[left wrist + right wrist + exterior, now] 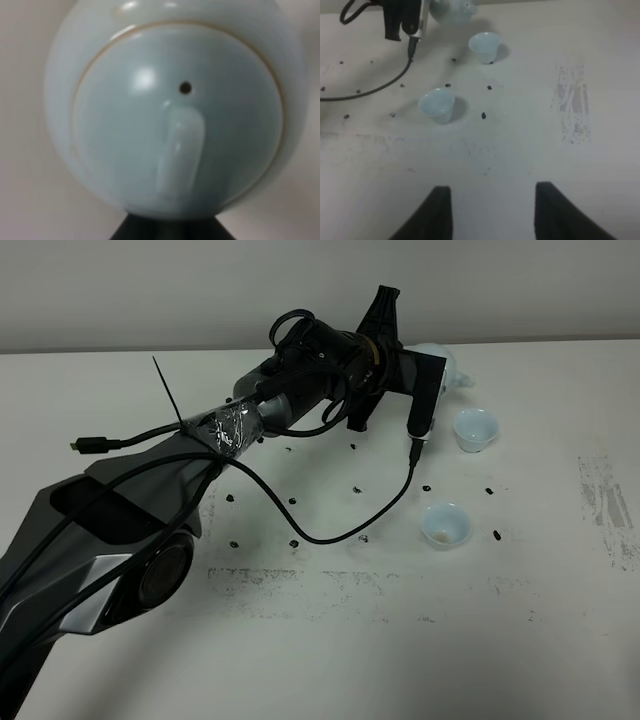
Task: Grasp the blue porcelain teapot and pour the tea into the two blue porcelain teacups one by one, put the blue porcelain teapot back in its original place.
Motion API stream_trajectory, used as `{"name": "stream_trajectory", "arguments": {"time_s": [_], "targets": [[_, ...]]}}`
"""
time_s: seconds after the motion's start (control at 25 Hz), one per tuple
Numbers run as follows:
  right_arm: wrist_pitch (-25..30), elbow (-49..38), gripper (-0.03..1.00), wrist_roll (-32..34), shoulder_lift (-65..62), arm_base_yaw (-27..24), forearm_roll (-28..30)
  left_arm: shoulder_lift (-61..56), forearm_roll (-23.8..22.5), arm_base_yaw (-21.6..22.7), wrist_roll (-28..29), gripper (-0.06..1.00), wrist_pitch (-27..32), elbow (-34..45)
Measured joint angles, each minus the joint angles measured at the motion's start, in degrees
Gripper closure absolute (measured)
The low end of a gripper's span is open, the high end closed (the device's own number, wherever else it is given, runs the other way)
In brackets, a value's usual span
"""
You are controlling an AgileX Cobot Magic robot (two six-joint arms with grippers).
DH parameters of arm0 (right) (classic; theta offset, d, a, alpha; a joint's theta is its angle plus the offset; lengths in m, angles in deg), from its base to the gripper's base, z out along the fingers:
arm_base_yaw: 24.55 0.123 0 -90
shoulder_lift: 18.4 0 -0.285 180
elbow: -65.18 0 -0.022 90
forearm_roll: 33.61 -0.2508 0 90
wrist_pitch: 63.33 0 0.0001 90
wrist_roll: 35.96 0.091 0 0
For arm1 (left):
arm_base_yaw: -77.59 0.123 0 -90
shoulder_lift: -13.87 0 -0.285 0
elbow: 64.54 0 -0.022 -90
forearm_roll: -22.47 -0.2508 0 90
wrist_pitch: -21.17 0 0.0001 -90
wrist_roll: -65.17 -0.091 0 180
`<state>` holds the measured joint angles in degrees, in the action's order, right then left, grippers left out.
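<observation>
The blue porcelain teapot (449, 364) is held in the air over the far side of the white table, mostly hidden behind my left arm's wrist. Its spout points toward the farther cup. In the left wrist view its lid, knob and vent hole fill the picture (175, 110). My left gripper (171, 229) is closed on the pot's handle. The two blue porcelain teacups stand upright to its right, one farther (475, 428) and one nearer (445, 525). My right gripper (490, 215) hovers open over bare table, well short of the nearer cup (436, 105) and the farther cup (485, 46).
A black cable (380, 512) loops from the left wrist camera across the table beside the nearer cup. Small dark specks (497, 534) dot the tabletop around the cups. Scuffed grey marks (605, 505) run along the right side.
</observation>
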<state>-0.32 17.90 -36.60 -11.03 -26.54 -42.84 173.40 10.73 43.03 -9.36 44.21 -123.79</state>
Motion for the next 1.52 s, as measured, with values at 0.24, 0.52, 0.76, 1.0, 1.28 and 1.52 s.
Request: {"name": "stream_trajectory", "arguments": {"time_s": [0.24, 0.52, 0.76, 1.0, 1.28, 1.52], "targets": [[0.0, 0.0, 0.56, 0.0, 0.0, 0.0, 0.0, 0.7, -0.2, -0.3, -4.1, 0.86, -2.5, 0.0], [0.0, 0.0, 0.56, 0.0, 0.0, 0.0, 0.0, 2.5, -1.3, -0.9, -7.5, 0.86, -4.0, 0.0], [0.0, 0.0, 0.56, 0.0, 0.0, 0.0, 0.0, 2.7, -3.1, -1.0, -7.6, 0.86, -4.8, 0.0], [0.0, 0.0, 0.56, 0.0, 0.0, 0.0, 0.0, 2.7, -5.7, -1.0, -7.6, 0.86, -6.5, 0.0], [0.0, 0.0, 0.56, 0.0, 0.0, 0.0, 0.0, 2.7, -7.8, -1.0, -7.7, 0.86, -9.2, 0.0], [0.0, 0.0, 0.56, 0.0, 0.0, 0.0, 0.0, 2.7, -12.3, -1.0, -8.0, 0.86, -10.3, 0.0]]}}
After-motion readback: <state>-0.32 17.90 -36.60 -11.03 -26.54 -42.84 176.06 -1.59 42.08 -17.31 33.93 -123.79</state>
